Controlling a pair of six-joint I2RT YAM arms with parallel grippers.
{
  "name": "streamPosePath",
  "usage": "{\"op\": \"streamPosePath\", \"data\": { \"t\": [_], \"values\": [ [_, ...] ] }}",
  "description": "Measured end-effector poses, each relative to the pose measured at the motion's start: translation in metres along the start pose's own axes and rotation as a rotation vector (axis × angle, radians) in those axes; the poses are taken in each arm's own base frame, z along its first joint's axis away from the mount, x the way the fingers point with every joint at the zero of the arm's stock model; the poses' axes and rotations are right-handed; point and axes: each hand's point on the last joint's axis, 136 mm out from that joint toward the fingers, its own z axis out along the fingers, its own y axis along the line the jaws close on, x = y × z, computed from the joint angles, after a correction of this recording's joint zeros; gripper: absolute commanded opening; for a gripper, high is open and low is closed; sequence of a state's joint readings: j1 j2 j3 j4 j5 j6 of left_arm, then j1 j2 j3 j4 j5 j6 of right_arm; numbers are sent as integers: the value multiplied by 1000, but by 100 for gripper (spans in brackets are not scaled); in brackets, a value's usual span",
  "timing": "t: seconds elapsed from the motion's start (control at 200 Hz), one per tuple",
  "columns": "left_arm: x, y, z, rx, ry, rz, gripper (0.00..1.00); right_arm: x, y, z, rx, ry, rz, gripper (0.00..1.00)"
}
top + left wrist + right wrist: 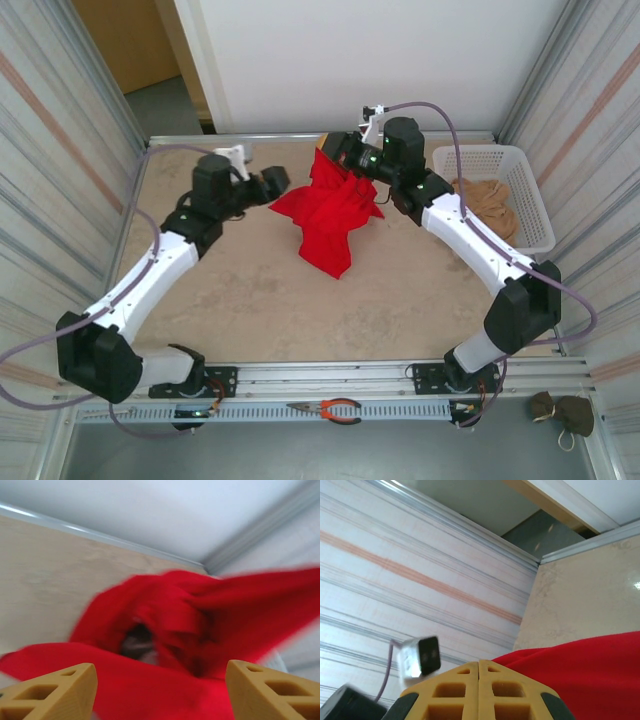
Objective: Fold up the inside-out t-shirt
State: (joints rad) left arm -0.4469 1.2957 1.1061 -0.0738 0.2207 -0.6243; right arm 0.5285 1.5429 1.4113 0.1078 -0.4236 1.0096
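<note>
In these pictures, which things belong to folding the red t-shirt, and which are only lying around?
For the job: inside-out t-shirt, hanging bunched over the table; right gripper, shut on it; left gripper, part open, with red cloth beyond its fingers.
Lying about: white basket; tan cloth in it; orange-handled pliers at the near edge; brown bundle at the near right corner.

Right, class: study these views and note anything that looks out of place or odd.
The t-shirt is not flat: it hangs bunched and twisted from the shut right gripper, its lower end down at the table. Red-handled pliers lie on the near rail, a stray tool away from the work.
</note>
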Motion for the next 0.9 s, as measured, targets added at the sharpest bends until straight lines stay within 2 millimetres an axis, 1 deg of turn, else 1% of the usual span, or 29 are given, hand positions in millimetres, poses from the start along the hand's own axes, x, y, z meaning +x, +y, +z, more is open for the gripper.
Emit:
{"op": "streamPosePath", "data": {
  "t": [0.02, 0.05, 0.09, 0.14, 0.175, 0.19, 0.195, 0.215, 0.235, 0.291, 0.326, 0.376, 0.426, 0.491, 0.556, 0.621, 0.701, 0.777, 0.847, 0.902],
  "values": [
    [5, -9, 5, 16, 13, 9, 69, 0, -1, 0, 2, 1, 1, 0],
    [13, -16, 14, 26, 34, 17, 68, 1, -3, 2, 6, 2, 3, 0],
    [26, -19, 28, 25, 68, 24, 67, 1, -5, 3, 12, 1, 4, 0],
    [48, -14, 46, 4, 117, 28, 65, -1, -8, 3, 22, -4, 7, 0],
    [69, -7, 58, -18, 161, 32, 65, -2, -10, 3, 25, -9, 8, 0],
    [75, -5, 60, -26, 173, 33, 65, -3, -10, 2, 26, -12, 8, 0],
    [82, -2, 62, -34, 186, 34, 65, -3, -10, 2, 27, -13, 8, 0],
    [92, 2, 65, -48, 202, 37, 65, -5, -11, 2, 29, -17, 8, 0],
    [106, 8, 67, -64, 229, 41, 65, -7, -12, 1, 31, -21, 8, 0],
    [142, 22, 65, -104, 291, 51, 66, -12, -16, -1, 41, -36, 10, 0],
    [167, 32, 60, -130, 335, 57, 67, -17, -18, -2, 46, -46, 11, 0],
    [196, 46, 51, -161, 385, 64, 68, -23, -22, -5, 52, -59, 14, 0],
    [217, 62, 40, -201, 426, 66, 69, -26, -24, -6, 56, -67, 15, 0],
    [231, 84, 27, -263, 453, 66, 71, -30, -26, -8, 60, -74, 17, 0],
    [232, 97, 17, -303, 456, 68, 72, -31, -25, -9, 58, -76, 16, 0],
    [219, 99, 11, -309, 426, 78, 73, -30, -24, -11, 54, -79, 13, 0],
    [194, 88, 5, -278, 353, 96, 77, -25, -23, -17, 46, -78, 12, 0],
    [167, 70, 0, -235, 278, 107, 79, -19, -23, -22, 35, -65, 14, 0],
    [140, 56, 0, -202, 215, 105, 79, -15, -25, -23, 33, -57, 18, 0],
    [118, 51, 3, -188, 166, 92, 79, -11, -28, -24, 34, -47, 21, 0]
  ]
}}
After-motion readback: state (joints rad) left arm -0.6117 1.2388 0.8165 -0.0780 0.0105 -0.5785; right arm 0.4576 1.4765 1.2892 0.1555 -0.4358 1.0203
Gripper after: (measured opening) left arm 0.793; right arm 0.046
